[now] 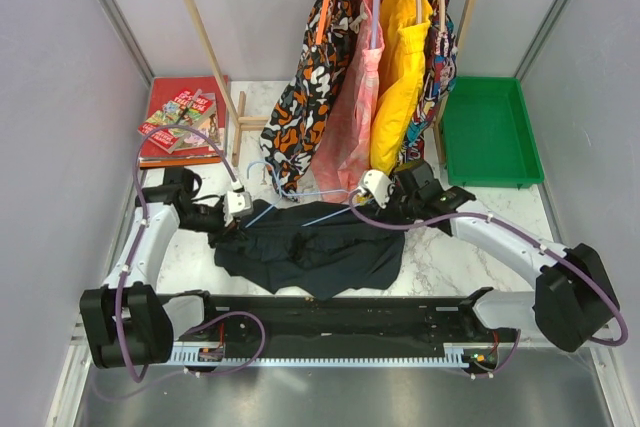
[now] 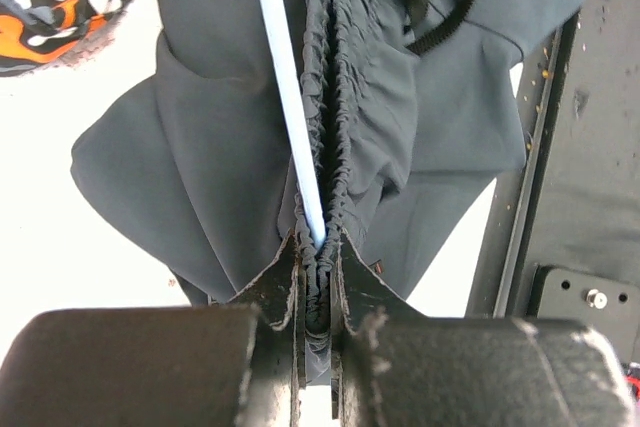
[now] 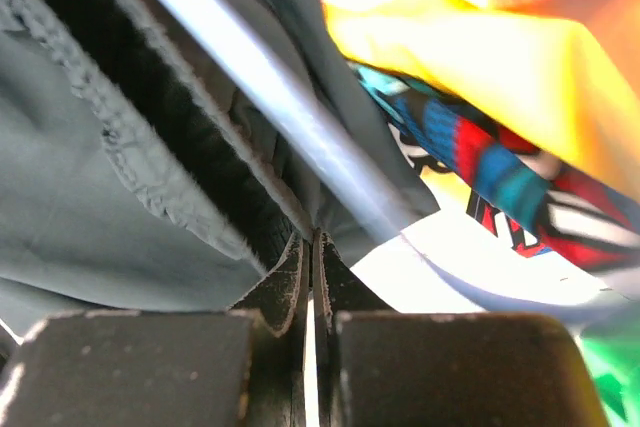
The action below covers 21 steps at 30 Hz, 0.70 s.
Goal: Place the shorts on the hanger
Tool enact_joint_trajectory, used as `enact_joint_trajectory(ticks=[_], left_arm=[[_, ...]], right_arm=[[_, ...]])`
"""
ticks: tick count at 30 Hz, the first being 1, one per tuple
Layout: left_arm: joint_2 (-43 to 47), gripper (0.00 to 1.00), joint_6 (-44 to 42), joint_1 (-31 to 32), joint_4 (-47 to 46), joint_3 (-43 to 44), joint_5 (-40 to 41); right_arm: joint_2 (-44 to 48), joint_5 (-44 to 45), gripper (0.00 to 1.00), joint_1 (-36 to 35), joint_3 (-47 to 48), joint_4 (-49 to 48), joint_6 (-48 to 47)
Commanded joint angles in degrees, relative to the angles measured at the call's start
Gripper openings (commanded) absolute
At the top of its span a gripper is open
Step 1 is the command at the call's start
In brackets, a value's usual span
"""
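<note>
Marble-veined desk [image 1: 430, 247] is what we are working over, with a patterned garment [image 1: 310, 87] and a yellow garment [image 1: 400, 67] hanging at the back and a green tray [image 1: 490, 132] lying to the right.

The black shorts [image 1: 310, 242] are lying in a heap on the near middle of the desk. Their upper edge is being held up between the two arms. The pale-blue wire hanger [image 1: 325, 214] is lying along that raised edge, with its hook pointing toward the hanging clothes.

In the left wrist view, the left pincer [image 2: 318, 247] is clamping the gathered waistband [image 2: 335, 97], and the wire is running straight into the same pinch. The drawstring [image 2: 440, 7] is dangling loose beyond. In the right wrist view, the right pincer [image 3: 310, 242] is pressing its tips together on what we are reading as a thin fold of the shorts, with the wire passing right at the tips. We cannot tell whether the wire itself is caught there.

We are judging the draping to be partly done. To do this step well, we are advising that both arms move together and level. The waistband should be drawn taut along the wire without twisting it. The drawstring should be kept from snagging.
</note>
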State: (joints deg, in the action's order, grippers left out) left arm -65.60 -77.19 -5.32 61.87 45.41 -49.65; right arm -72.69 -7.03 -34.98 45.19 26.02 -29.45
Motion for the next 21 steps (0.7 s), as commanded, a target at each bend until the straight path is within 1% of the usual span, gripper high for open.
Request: enact_joint_trajectory(ticks=[1, 2, 5, 10, 14, 17, 21], left_arm=[[1.8, 0.02, -10.0, -1.6, 3.9, 0.4, 5.0], [2.2, 0.02, -11.3, -1.6, 4.6, -0.1, 6.2], [3.5, 0.02, -14.3, -1.6, 5.4, -1.4, 7.3], [2.5, 0.02, -14.8, -1.5, 6.6, -0.4, 9.7], [2.2, 0.02, -15.1, -1.2, 5.1, -0.1, 13.5], [1.4, 0.02, -12.2, 0.4, 3.7, 1.3, 15.4], [0.3, 0.02, -5.5, 3.7, 1.9, 3.7, 17.2]], right_arm=[[-0.7, -2.9, 0.00, 8.0, 1.7, 5.0, -0.5], [-1.0, -5.1, 0.00, 10.3, 2.4, 5.6, -0.6], [-2.2, -7.6, 0.00, 13.2, 5.3, 7.9, -0.4], [-2.3, -9.1, 0.00, 14.7, 9.7, 11.2, -0.9], [-1.2, -11.2, 0.00, 14.8, 13.2, 14.8, -1.0], [-0.9, -13.3, 0.00, 14.7, 17.0, 18.5, -0.9], [0.3, -15.4, 0.00, 13.7, 20.5, 22.1, -0.6]])
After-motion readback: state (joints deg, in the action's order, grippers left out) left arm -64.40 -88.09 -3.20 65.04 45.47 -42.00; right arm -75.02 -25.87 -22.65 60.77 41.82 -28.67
